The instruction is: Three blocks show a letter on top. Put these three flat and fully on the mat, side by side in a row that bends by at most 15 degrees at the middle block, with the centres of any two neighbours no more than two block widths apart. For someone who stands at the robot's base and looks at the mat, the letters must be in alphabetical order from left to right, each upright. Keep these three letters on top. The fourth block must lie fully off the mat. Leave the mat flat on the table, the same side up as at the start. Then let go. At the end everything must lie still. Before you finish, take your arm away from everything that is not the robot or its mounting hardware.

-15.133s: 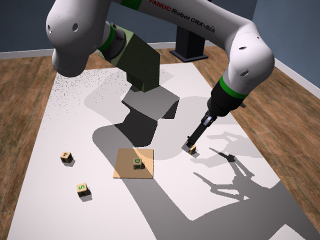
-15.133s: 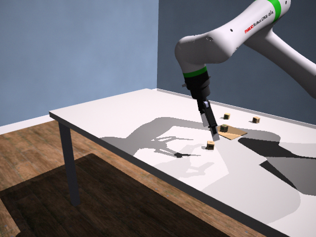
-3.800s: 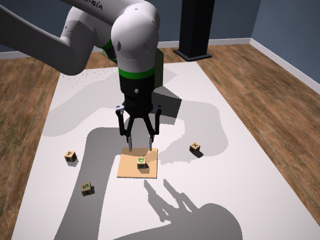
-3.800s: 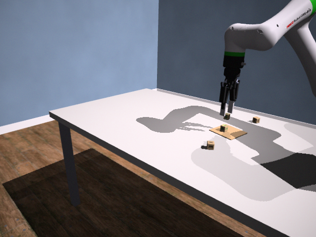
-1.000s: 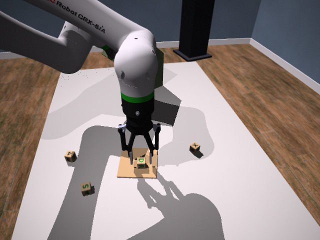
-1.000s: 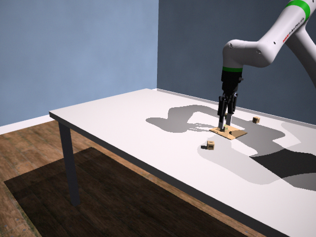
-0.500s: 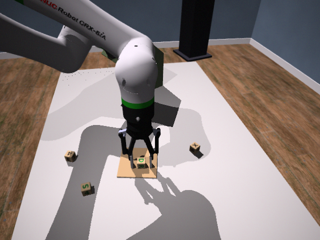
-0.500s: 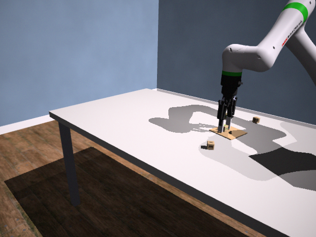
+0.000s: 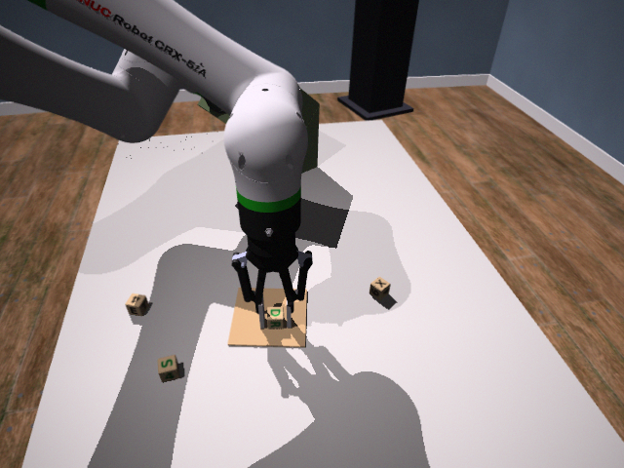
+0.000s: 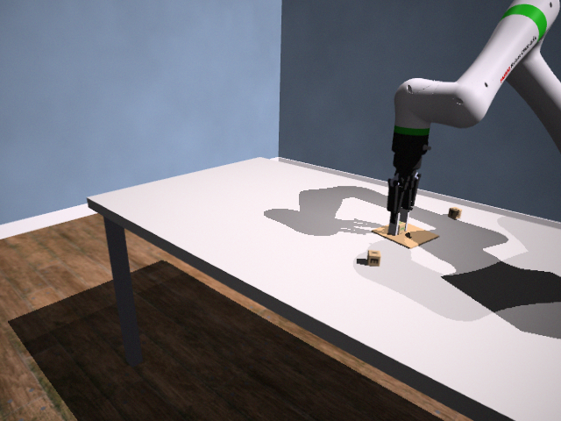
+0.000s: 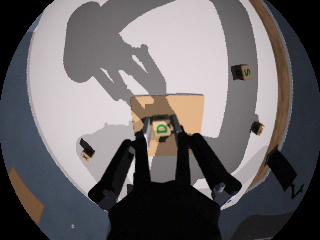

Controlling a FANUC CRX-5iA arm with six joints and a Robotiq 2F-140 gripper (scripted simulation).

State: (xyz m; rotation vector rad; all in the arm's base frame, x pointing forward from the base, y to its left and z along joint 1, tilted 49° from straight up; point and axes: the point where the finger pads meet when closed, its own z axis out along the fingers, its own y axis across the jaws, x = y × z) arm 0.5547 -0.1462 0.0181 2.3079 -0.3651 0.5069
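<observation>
A tan square mat (image 9: 247, 330) (image 10: 423, 238) (image 11: 190, 110) lies flat on the white table (image 9: 453, 327). A wooden block with a green D (image 9: 275, 313) (image 11: 162, 127) on top sits on the mat, right of its middle in the top view. My gripper (image 9: 275, 322) (image 10: 399, 227) (image 11: 161, 122) is down over it, one fingertip close on each side, a thin gap still showing. The S block (image 9: 168, 368) (image 11: 246, 72), the X block (image 9: 379, 287) (image 11: 86, 152) and a fourth block (image 9: 136, 303) (image 11: 256, 127), whose top mark I cannot read, lie off the mat.
The arm reaches in from the far end of the table and casts wide shadows around the mat. A black pillar (image 9: 380, 55) stands on the floor beyond the table. The table edges are far from all blocks.
</observation>
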